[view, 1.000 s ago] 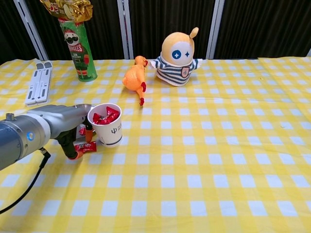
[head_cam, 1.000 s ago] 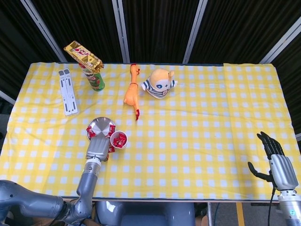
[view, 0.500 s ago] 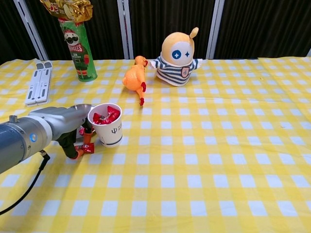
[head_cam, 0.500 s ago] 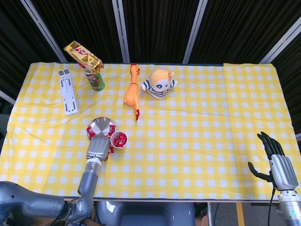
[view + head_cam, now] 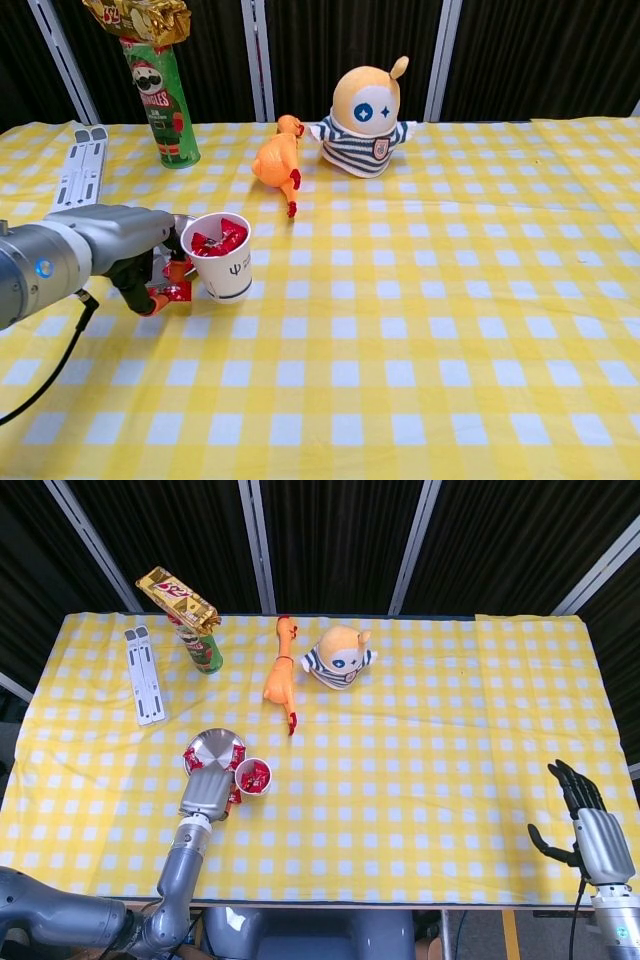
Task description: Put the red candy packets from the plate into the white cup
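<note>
Chest view: your left hand [image 5: 140, 262] hides the plate [image 5: 218, 746], fingers pinching a red candy packet [image 5: 176, 292] | can [image 5: 160, 103] reads "Pringles" | right hand [image 5: 592, 830] fingers spread, empty.

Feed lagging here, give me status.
Left hand pinches red candy packet beside white cup. Right hand open, idle. Cup part-filled, nothing blocking.

A yellow-checked bench [image 5: 420, 780] carries a green crisp can [image 5: 160, 95] topped by a gold snack bag [image 5: 177, 597]. At nine o'clock lies a white stand [image 5: 143, 675]; at three o'clock, an orange rubber chicken [image 5: 281, 671] and striped plush toy [image 5: 367, 118].
</note>
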Action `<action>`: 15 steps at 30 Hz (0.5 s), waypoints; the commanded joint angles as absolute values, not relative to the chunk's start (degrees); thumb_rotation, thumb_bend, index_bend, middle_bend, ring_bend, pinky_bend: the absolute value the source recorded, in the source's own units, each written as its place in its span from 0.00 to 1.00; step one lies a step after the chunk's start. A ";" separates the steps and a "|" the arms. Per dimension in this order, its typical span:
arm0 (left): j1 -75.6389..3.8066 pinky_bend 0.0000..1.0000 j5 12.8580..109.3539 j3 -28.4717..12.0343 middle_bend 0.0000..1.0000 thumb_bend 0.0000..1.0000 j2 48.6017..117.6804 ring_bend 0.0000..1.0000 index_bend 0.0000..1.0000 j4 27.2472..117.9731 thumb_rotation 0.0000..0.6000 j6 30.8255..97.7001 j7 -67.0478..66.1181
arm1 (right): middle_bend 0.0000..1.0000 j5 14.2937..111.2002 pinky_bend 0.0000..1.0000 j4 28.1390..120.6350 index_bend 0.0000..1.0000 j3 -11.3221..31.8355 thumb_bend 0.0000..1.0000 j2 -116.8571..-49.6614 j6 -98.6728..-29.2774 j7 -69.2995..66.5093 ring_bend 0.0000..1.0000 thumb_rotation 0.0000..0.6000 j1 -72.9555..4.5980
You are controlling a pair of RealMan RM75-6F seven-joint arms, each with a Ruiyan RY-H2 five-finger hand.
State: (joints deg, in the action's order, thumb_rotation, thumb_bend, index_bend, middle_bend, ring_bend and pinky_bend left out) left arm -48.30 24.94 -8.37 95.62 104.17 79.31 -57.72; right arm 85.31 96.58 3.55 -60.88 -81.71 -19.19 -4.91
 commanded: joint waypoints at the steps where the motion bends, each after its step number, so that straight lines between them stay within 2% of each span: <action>1: -47.64 1.00 27.72 -8.53 1.00 0.46 90.66 1.00 0.49 109.57 1.00 79.41 -56.90 | 0.00 85.35 0.00 96.62 0.00 3.52 0.41 -60.88 -81.70 -19.20 0.00 1.00 -4.90; 4: -47.67 1.00 31.73 -10.53 1.00 0.46 86.44 1.00 0.50 112.78 1.00 79.27 -54.71 | 0.00 85.46 0.00 96.63 0.00 3.50 0.41 -60.98 -81.65 -18.95 0.00 1.00 -4.97; 8: -48.59 1.00 33.87 -12.45 1.00 0.46 84.27 1.00 0.49 113.16 1.00 77.47 -53.10 | 0.00 85.45 0.00 96.69 0.00 3.52 0.41 -61.07 -81.65 -18.62 0.00 1.00 -5.00; 15: -51.68 1.00 30.56 -13.35 1.00 0.45 86.73 1.00 0.49 110.11 1.00 74.96 -55.08 | 0.00 85.31 0.00 96.64 0.00 3.58 0.41 -60.95 -81.78 -18.90 0.00 1.00 -4.89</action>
